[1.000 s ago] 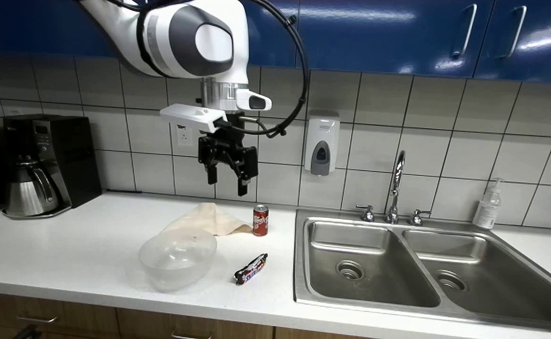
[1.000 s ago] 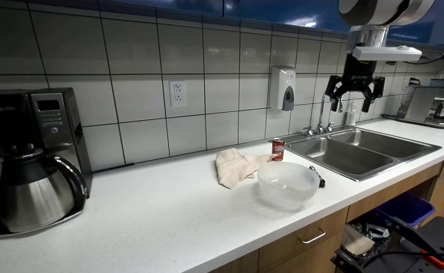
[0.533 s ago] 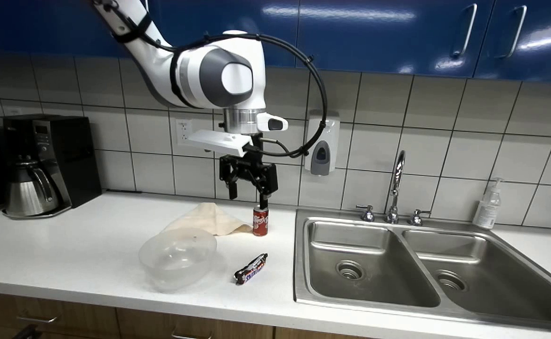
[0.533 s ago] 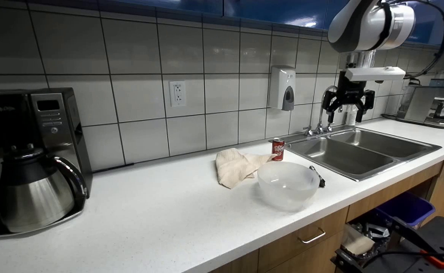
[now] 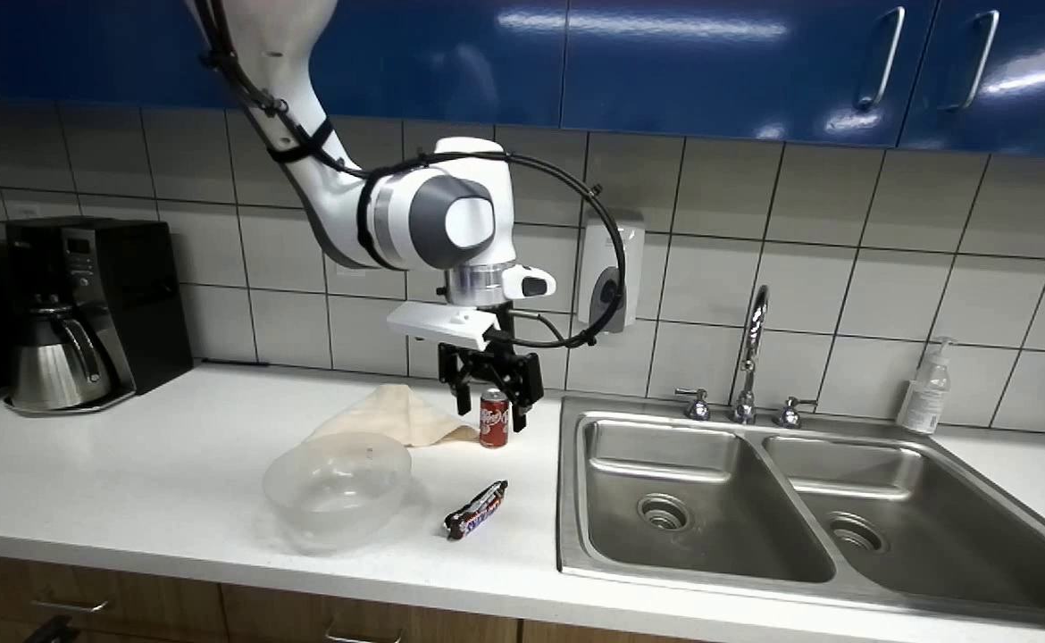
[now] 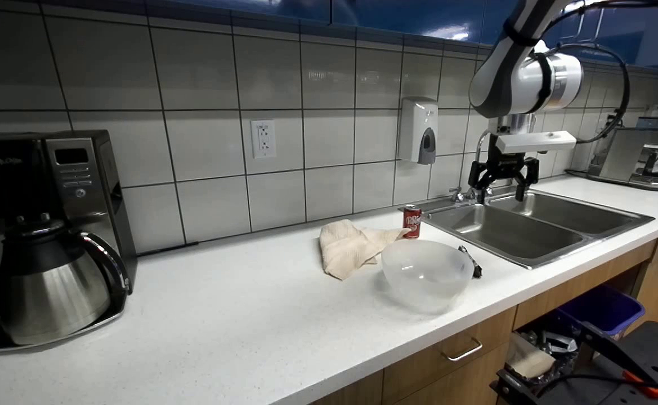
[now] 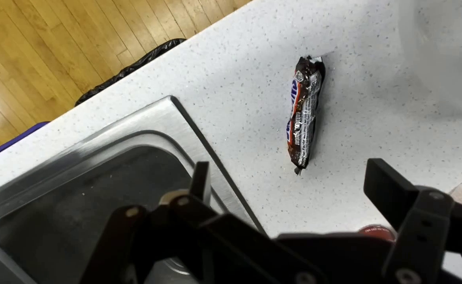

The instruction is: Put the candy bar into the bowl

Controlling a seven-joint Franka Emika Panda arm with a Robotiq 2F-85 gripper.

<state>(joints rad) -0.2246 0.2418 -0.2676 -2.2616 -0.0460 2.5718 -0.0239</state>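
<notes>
our gripper (image 6: pixel 500 197) hangs above the counter (image 5: pixel 174 446), fingers (image 7: pixel 389 189) spread wide apart and holding nothing. in the wrist view we look down past them at the bar (image 7: pixel 304 114), which lies on the counter straight beyond the gap, in its dark wrapper with pale print down one side. we find it between the sink (image 5: pixel 573 536) and the bowl (image 6: pixel 427 287), apart from both. the bowl, cloudy and see-through, stands upright near the counter's front edge; in an exterior view its rim overlaps part of the bar in our line of sight. between the bowl and the tiled wall (image 6: pixel 199 146) we have a crumpled beige cloth (image 5: pixel 384 420), and beside the cloth a red can (image 5: pixel 494 424) standing upright; we cannot tell whether those two touch. in an exterior view the can shows in the gap between our fingers, while in the wrist view only part of its top peeks out from behind the gripper. the sink has two basins, with the faucet (image 5: pixel 749 355) at its back and a pump bottle (image 5: pixel 926 397) just beside its back rim. on the wall we see a soap dispenser (image 6: pixel 417 129) and an outlet (image 6: pixel 264 139), and above them blue cabinets (image 5: pixel 710 80). the coffee maker (image 6: pixel 93 197) stands well apart from the bowl, its steel pot (image 6: pixel 53 298) in place. below the counter we make out a blue bin (image 6: pixel 604 308), and the wooden floor (image 7: pixel 57 59) shows in the wrist view.
</notes>
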